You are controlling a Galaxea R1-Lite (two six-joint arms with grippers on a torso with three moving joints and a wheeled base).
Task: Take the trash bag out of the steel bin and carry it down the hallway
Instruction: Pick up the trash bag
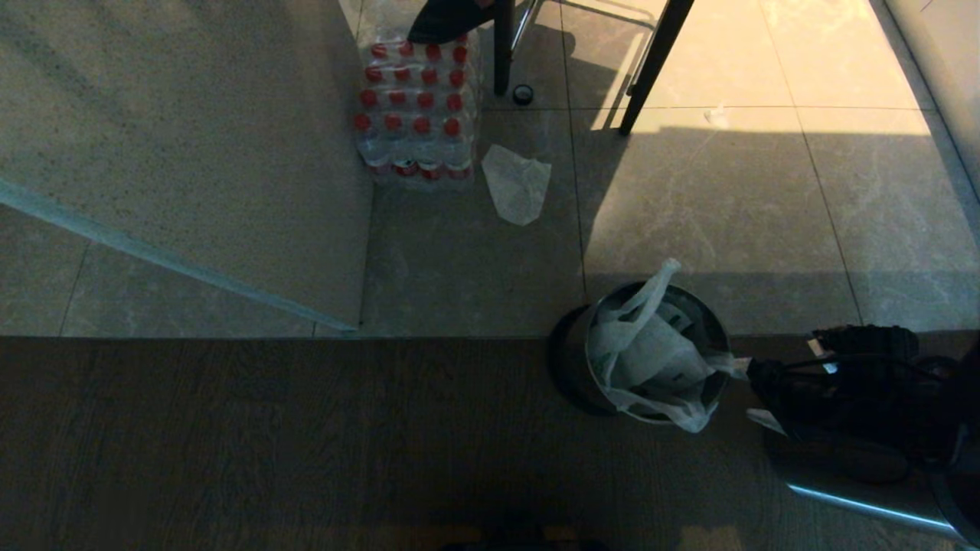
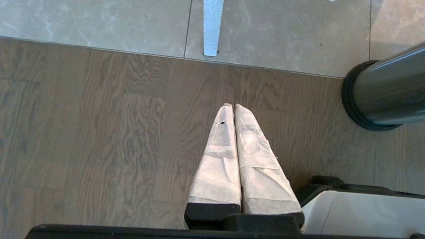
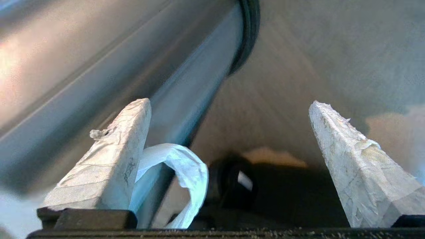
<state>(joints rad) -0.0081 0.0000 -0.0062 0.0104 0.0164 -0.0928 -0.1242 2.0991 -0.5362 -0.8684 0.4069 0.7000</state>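
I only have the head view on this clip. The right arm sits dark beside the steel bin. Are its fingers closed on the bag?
Observer: No. In the right wrist view the right gripper stands wide open, with a handle loop of the trash bag lying against one finger, not pinched.
Operator: And the left gripper? I don't see it.
Observer: The left gripper is shut and empty over the wood floor.
Operator: Near the bin?
Observer: The steel bin stands off to one side of it, apart.

The wrinkled white translucent plastic trash bag sits inside the small dark brushed-steel cylindrical bin, lower right of centre, one loop handle upright.
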